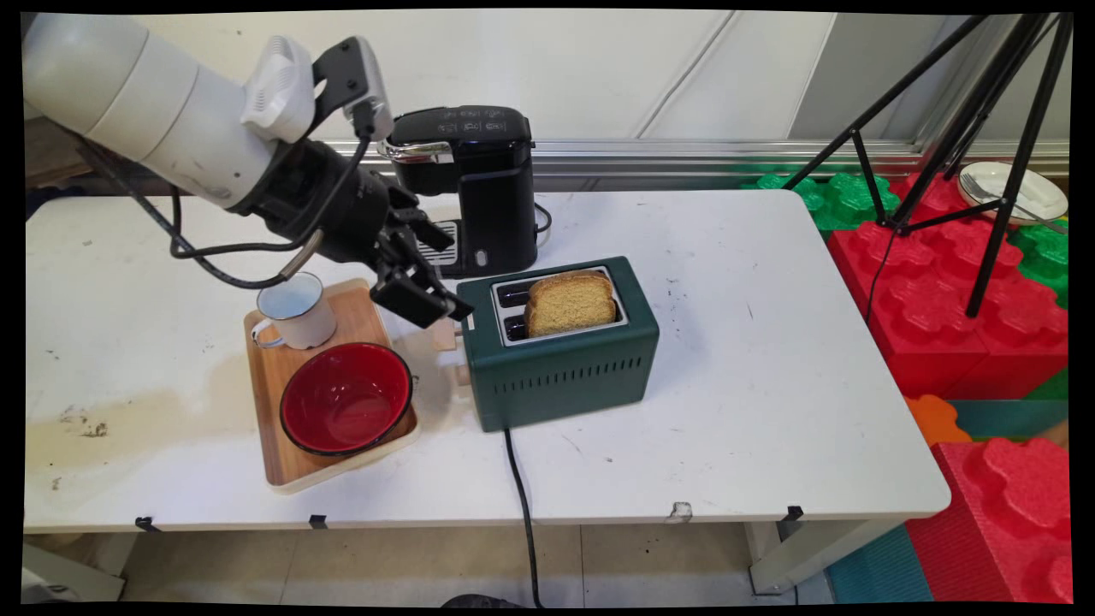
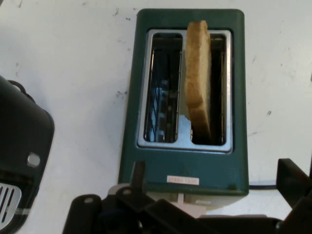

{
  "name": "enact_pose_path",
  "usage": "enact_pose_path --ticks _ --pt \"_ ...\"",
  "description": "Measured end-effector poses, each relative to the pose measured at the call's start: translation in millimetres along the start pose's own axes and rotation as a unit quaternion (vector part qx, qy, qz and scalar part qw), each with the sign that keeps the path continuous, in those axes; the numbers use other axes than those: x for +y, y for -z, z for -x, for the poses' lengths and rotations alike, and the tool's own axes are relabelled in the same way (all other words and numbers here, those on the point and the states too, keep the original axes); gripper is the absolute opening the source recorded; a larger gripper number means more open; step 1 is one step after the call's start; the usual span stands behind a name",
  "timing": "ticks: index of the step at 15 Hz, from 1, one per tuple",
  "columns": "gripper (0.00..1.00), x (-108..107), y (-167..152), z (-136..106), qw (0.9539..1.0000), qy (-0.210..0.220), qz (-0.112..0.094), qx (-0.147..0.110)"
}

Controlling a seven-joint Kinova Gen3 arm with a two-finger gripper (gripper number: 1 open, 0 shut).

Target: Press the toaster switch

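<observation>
- Nearest the main camera, a black power cord (image 1: 517, 496) drops off the front edge of the white counter (image 1: 753, 385) and runs back up to the green toaster (image 1: 565, 376).
- Just left of that, a wooden tray (image 1: 282, 462) carries a red bowl (image 1: 346, 398) at its near end and a white mug (image 1: 299, 312) at its far end. Both are upright, and the bowl is empty.
- My hand (image 1: 428, 299) hangs low over the gap between the tray and the toaster, right at the toaster's left end and slanting down toward it.
- A pale lever (image 1: 445, 334) sticks out of that end wall just under my hand. I am not touching it.
- My fingers are spread and pinch nothing. In the hand view one black finger (image 2: 139, 170) rises at the lower left and the other at the far right edge, with the toaster's end between them.
- A slice of bread (image 2: 199, 78) stands on edge in one of the two slots, its top well above the rim. The other slot is bare, down to its wire guides.
- A black coffee machine (image 1: 479, 180) stands behind my hand at the counter's back edge, near the toaster but apart from it.
- From where I hang, the lever is the closest thing, and the toaster itself is next.
</observation>
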Motion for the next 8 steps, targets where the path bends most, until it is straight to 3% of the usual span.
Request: enact_pose_path --ticks 2,3,8 --pt "1.00 0 0 5 1.0000 0.000 0.001 -0.001" --pt "0.00 1 0 7 1.0000 0.000 0.001 -0.002" --pt "0.00 0 -1 16 1.0000 -0.002 -0.005 -0.007"
